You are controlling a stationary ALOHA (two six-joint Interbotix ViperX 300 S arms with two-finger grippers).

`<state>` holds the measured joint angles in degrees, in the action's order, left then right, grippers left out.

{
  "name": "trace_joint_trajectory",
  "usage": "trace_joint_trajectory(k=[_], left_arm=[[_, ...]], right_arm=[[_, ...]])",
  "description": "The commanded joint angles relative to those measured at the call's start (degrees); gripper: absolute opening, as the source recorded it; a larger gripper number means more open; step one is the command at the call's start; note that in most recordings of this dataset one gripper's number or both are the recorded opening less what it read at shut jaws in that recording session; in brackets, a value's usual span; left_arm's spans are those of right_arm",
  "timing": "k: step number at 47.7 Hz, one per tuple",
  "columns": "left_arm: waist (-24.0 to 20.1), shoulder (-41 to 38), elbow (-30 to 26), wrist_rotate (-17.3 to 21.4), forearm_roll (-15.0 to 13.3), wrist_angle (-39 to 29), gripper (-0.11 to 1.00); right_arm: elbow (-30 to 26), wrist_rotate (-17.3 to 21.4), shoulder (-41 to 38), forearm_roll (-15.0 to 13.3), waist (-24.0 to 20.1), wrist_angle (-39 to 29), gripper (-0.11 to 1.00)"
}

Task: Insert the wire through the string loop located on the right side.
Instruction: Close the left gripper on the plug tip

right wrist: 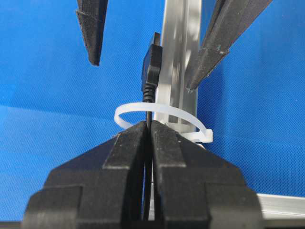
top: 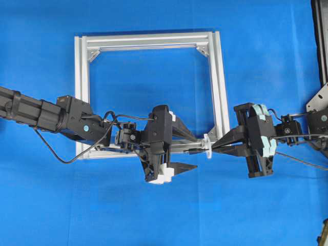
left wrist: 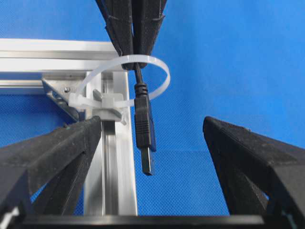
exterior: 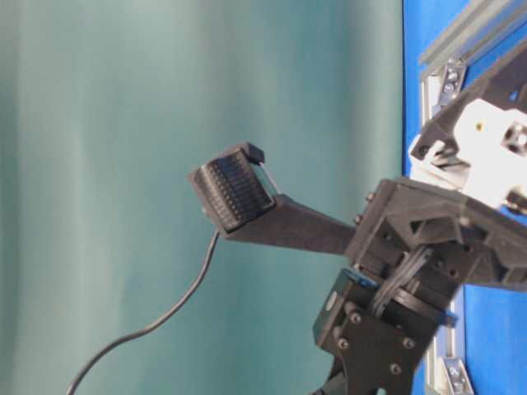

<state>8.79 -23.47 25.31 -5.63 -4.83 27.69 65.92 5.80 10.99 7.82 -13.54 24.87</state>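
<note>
With the wire's USB plug (left wrist: 145, 129) poking through the string loop (left wrist: 125, 81) at the frame (top: 218, 92) corner, right gripper (right wrist: 148, 138) is clamped on the wire; left gripper (left wrist: 152, 143) is spread wide around the plug.

Square silver aluminium frame (top: 82, 97) lying flat on blue table cover (top: 154, 215), triangular corner brackets (top: 94, 54) inside its far corners; plain teal backdrop (exterior: 123, 123) fills most of the table-level view; dark equipment (top: 320, 36) at overhead right edge.
</note>
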Motion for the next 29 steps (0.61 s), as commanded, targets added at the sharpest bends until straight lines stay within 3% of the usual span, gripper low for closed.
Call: trace_joint_trajectory(k=[1, 14, 18, 26, 29], left_arm=[[0.3, 1.2, -0.9, -0.1, 0.2, 0.5, 0.91], [0.4, 1.1, -1.2, 0.0, 0.1, 0.6, 0.82], [0.4, 1.1, -1.7, 0.0, 0.1, 0.8, 0.66], [0.3, 1.1, -1.6, 0.1, 0.1, 1.4, 0.17], [0.3, 1.1, -1.3, 0.1, 0.1, 1.3, 0.08]], right_arm=[[-1.0, 0.1, 0.4, 0.1, 0.1, 0.3, -0.03], [-1.0, 0.1, 0.4, 0.1, 0.1, 0.4, -0.03], [-1.0, 0.1, 0.4, 0.1, 0.1, 0.3, -0.03], [-1.1, 0.1, 0.4, 0.1, 0.1, 0.3, -0.03], [-1.0, 0.1, 0.4, 0.1, 0.1, 0.3, -0.03]])
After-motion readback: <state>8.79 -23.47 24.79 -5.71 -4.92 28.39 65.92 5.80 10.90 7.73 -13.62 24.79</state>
